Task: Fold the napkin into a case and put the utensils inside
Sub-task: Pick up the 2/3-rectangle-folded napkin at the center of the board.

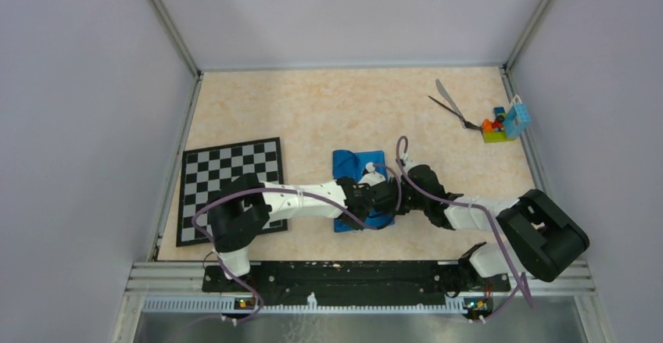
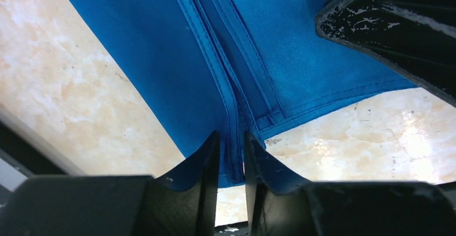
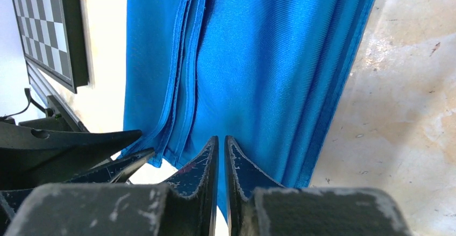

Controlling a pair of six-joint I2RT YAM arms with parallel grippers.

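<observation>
Two pincers (image 2: pixel 231 139) (image 3: pixel 221 142), seemingly on one napkin (image 2: pixel 161 58)

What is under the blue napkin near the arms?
Only the beige tabletop shows around the napkin. Its folded layers hide whatever lies beneath; the utensils lie uncovered at the far right.

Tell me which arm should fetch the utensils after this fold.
Likely right: the utensils lie in the table's far right corner, on that arm's side; the napkin sits between both.

Chessboard (image 1: pixel 227 169) flat at table (image 1: pixel 328 108) left edge; colourful toy blocks (image 1: pixel 502 124) clustered near far-right corner.
</observation>
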